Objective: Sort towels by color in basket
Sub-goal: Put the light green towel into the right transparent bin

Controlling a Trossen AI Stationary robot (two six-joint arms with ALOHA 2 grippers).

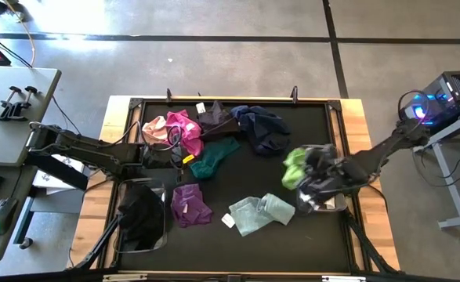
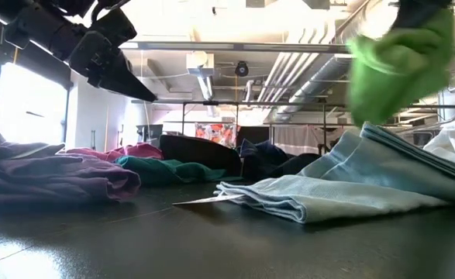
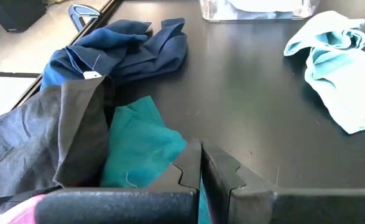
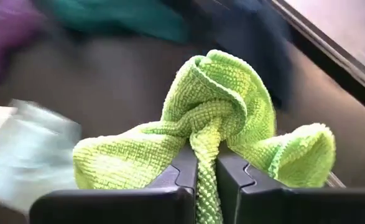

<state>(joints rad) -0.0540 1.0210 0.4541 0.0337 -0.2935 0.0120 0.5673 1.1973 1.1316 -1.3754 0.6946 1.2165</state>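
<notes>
The lime towel (image 4: 219, 118) was pinched in the right hand (image 4: 206, 177), its two dark fingers clenched on a twisted fold so that the cloth bunched up in loops on either side. From above, the lime towel (image 1: 294, 167) sat at the right side of the black bench (image 1: 292, 235), just beside a clear container (image 1: 327, 205) under the right arm; in the low view it hung clear above the surface.

Near it, toward the front middle of the bench, lay the pale mint towel (image 1: 259, 213), folded loosely with a white tag at its left edge. Farther left lay the purple towel (image 1: 189, 205), and behind that the teal towel (image 1: 215, 157). Along the back edge sat the navy towel (image 1: 262, 127), a black towel (image 1: 214, 117), the magenta towel (image 1: 186, 129) and a pale pink towel (image 1: 154, 129), bunched close together.

The left hand (image 3: 201, 165) hovered at the left side of the bench with its fingers clenched together on nothing, the teal towel just beside its tips. Below the left arm, a clear bin (image 1: 161, 239) at the front left corner held a dark towel (image 1: 140, 215).
</notes>
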